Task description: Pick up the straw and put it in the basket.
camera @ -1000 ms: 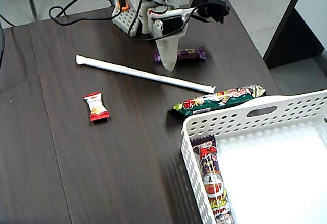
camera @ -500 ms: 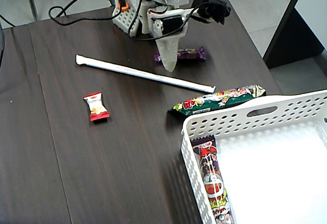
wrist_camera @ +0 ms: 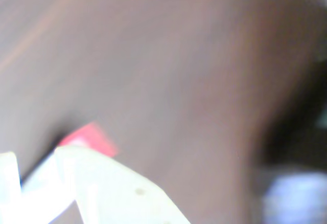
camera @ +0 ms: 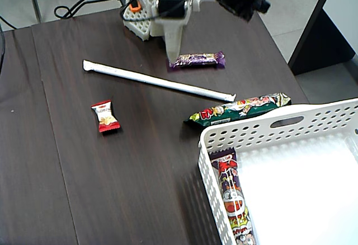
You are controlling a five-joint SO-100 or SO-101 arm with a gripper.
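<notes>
Item: long, thin white paper-wrapped straw (camera: 158, 81), one. It lies flat on the dark wood-grain table (camera: 112, 189), slanting from far left to nearer right in the fixed view, its right end right at the green wrapper and a short way from the basket.

Item: large white perforated plastic basket (camera: 263, 130) with an oval handle slot, one, at the near right corner. It already holds one long colourful snack bar (camera: 234, 197) against its left wall.

Item: white two-finger gripper (camera: 173, 52), one, at the far edge of the table, tip pointing down just beside the purple bar and short of the straw. Both views leave its opening unclear; the wrist view is too blurred to tell, and nothing is visibly held.

Loose snacks on the table, three: one purple-wrapped candy bar (camera: 198, 60) at the far side, one small red-and-white candy (camera: 105, 116) to the left, one long green snack bar wrapper (camera: 240, 109) touching the basket's far wall.

Step in hand, as judged: the approach to the straw. Best done by coming down over its middle with the fingers set across its length, so it lifts level, and keeping off the purple bar.
</notes>
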